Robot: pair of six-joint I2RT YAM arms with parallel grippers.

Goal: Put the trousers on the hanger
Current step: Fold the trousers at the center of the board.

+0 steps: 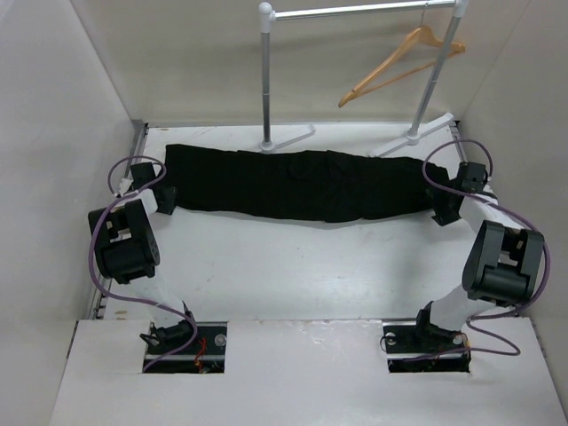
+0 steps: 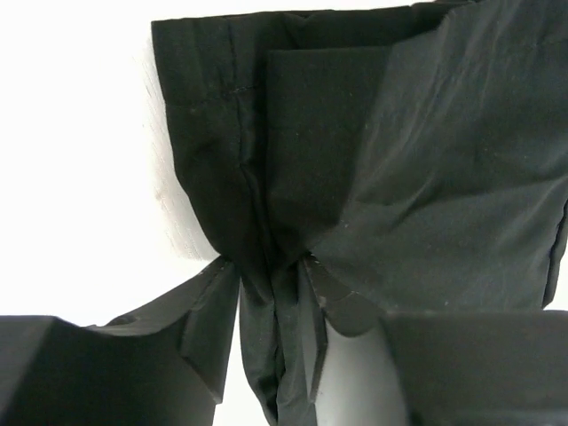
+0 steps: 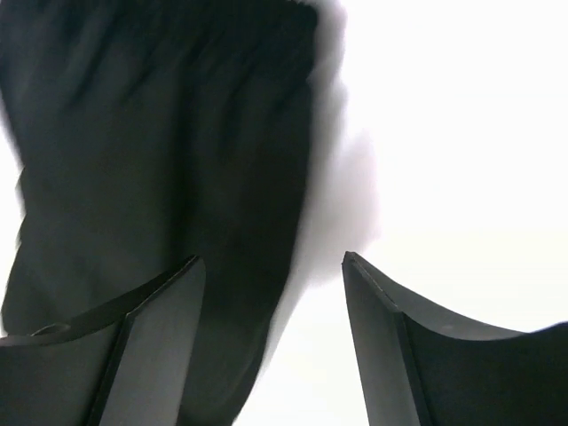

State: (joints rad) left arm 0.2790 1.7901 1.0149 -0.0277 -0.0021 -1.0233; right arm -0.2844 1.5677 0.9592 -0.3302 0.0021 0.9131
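L hand (image 2: 266, 302): clamped on a pinch of cloth at one end of the trousers (image 1: 302, 185).
R hand (image 3: 271, 266): fingers apart, one over the other end's edge, one over bare bench (image 1: 293, 275); holds nothing.
Place: trousers flat across bench; hanger (image 1: 399, 60) hooked on rail stand (image 1: 355, 12), far right.
Risk: thin pinch may slip; lift w/ L only would drag cloth; hanger may swing if touched.
Count: 1 trousers, 1 hanger, 2 hands, 1 stand.

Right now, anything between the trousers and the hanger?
Only the rail stand: its right post crosses in front of the hanger in the top view, and its feet sit just behind the trousers. Nothing else visible.
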